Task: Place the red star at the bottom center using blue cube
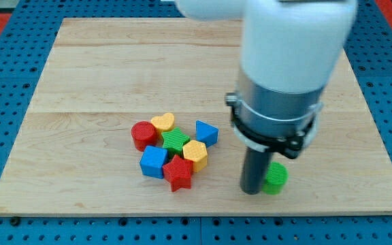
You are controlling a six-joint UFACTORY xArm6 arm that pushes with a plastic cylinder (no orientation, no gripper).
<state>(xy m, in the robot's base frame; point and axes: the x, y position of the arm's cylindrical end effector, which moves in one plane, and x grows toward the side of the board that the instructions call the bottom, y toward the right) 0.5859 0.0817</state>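
Tip (252,190) beside 1 green cylinder (275,178), 7 blocks clustered left.

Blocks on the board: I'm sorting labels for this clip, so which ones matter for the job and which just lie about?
In the job: red star; blue cube, touching it; my tip.

Lying about: red cylinder, yellow heart, green block, yellow hexagon, blue triangle, green cylinder beside my tip.

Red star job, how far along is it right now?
Done: nothing obvious; the red star lies low, left of centre, touching the blue cube in the cluster. In hand: my tip rests beside the green cylinder, right of the cluster. Left: pushing the star to bottom centre.
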